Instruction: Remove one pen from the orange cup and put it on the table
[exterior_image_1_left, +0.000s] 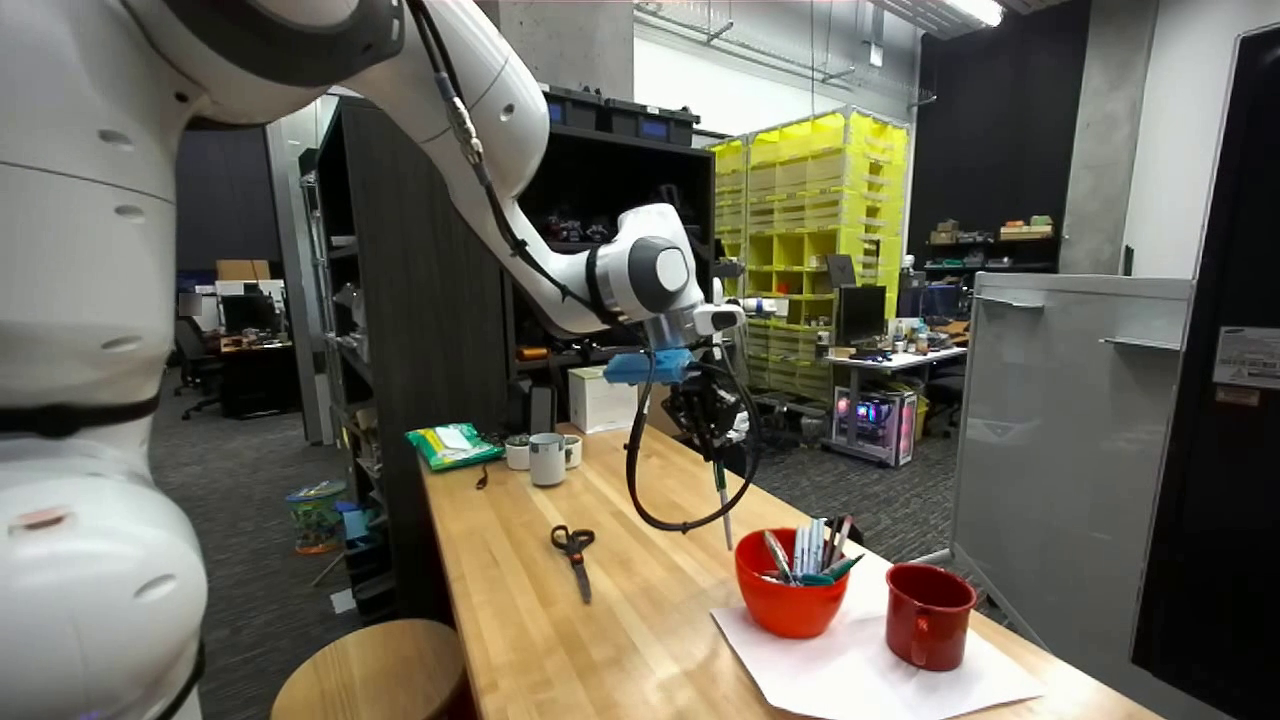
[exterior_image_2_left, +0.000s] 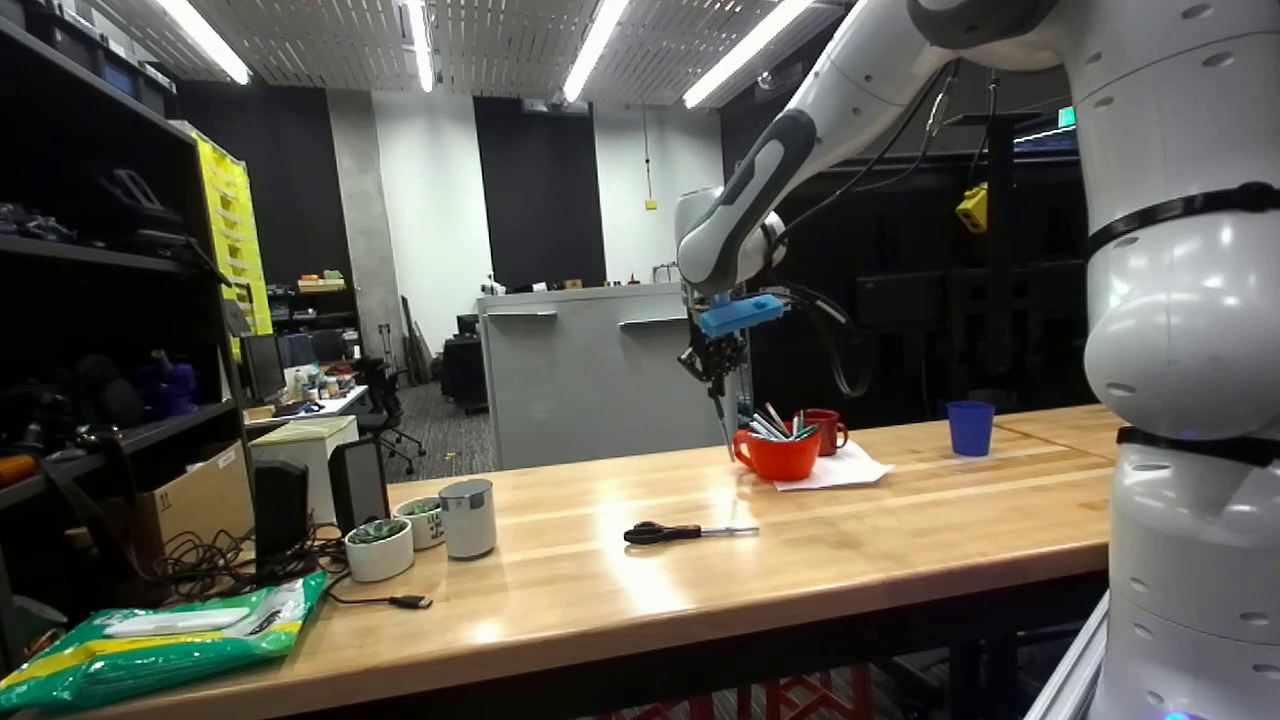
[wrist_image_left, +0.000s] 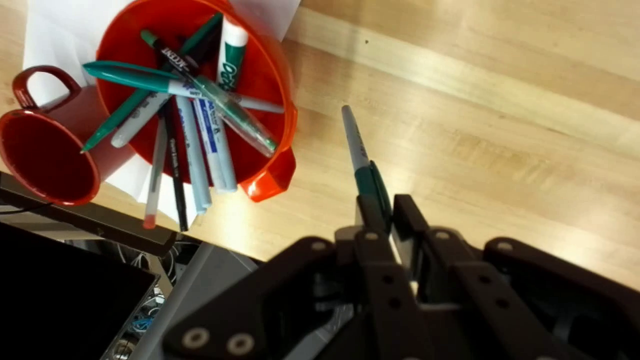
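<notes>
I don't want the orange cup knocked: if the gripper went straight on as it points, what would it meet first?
Most likely the table beside the orange cup, with the held pen touching first; depth is hard to judge.

**Slim grey pen with a green cap (wrist_image_left: 363, 175) held aloft, cap end up**

It hangs steeply, slightly tilted, its grey end pointing down, near but apart from the wide, low, bowl-like orange-red cup (exterior_image_1_left: 795, 610). The cup stands upright, filled with other pens and markers (wrist_image_left: 193, 150), several leaning out past its rim; its handle (wrist_image_left: 272, 175) faces the pen's side. Beneath runs the long, light-brown wooden table (exterior_image_2_left: 560, 575), smooth and level, shiny where the light falls on it.
</notes>
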